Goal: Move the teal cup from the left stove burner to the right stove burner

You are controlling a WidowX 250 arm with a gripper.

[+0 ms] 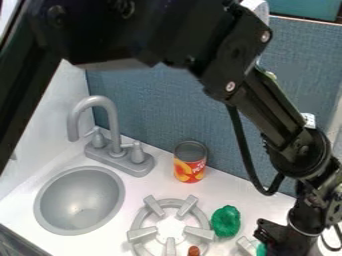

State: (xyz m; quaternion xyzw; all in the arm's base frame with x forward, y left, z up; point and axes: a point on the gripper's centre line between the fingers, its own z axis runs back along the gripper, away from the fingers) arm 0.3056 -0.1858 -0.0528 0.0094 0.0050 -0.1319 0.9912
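The black arm [267,107] leans above the white surface [143,184], where the grey sink [80,200] and the burner [200,233] are. Its gripper [272,239] is at lower right; whether it is open or closed, I cannot tell. The can [190,165] and the green bunch [226,221] stand apart from it. The smaller green piece [261,249] is just beside it, so the step is perhaps grasping or releasing; next calls for careful alignment there.

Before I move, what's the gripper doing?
Gripper: cannot tell whether it's open or closed, or holding the bit of green beside it.
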